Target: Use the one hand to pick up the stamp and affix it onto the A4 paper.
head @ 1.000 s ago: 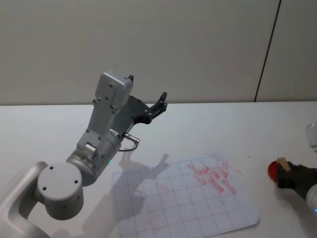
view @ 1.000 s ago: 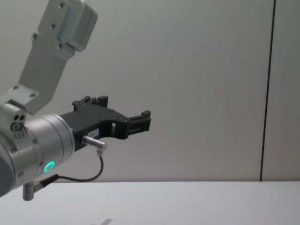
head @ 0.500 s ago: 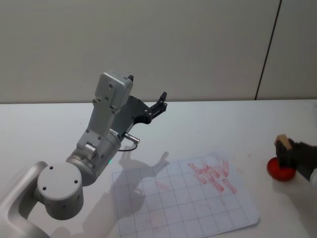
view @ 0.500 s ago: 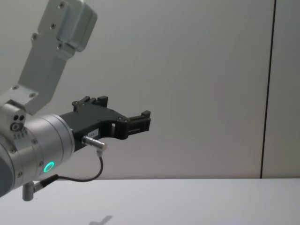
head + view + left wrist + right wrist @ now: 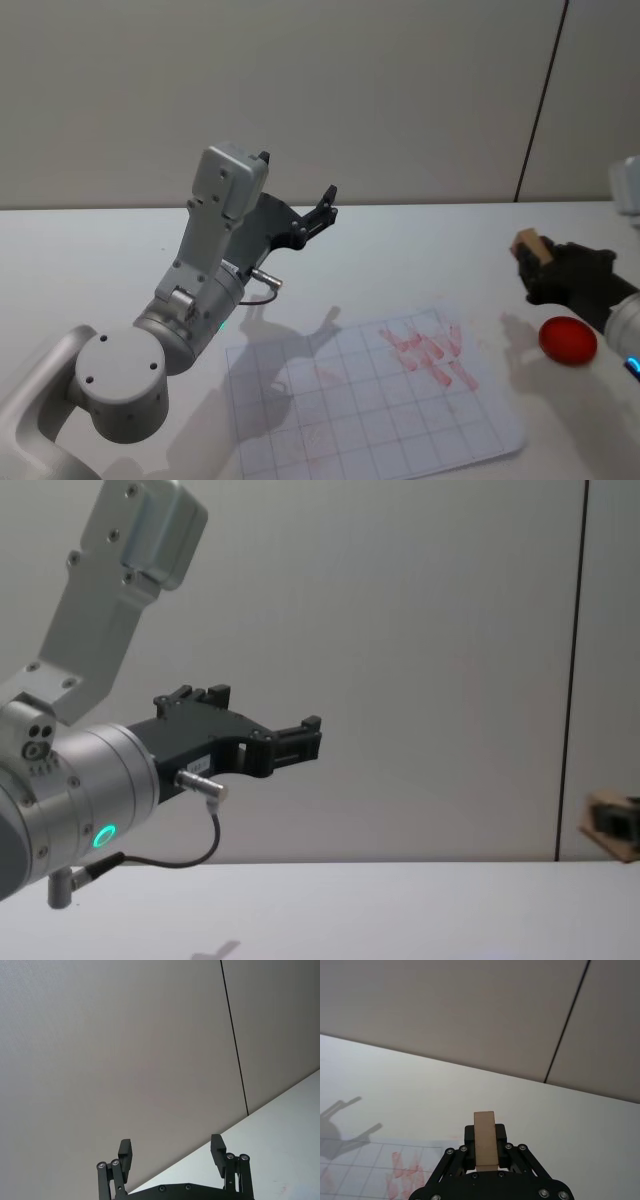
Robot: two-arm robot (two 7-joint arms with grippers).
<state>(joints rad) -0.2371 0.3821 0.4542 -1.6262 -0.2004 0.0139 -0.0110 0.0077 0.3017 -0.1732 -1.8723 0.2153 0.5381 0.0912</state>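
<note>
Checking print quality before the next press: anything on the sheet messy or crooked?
Yes. The red stamp marks crowd the far right corner of the A4 paper, slanted and smeared across its grid. The paper lies skewed on the table. The right gripper holds the stamp aloft beside it.

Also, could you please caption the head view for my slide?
Right pincer holds the stamp aloft near the red pad and paper; left pincer raised, open.

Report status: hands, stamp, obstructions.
Right hand shut on stamp, held above table. Left hand open, parked high. Nothing between stamp and A4 paper.
</note>
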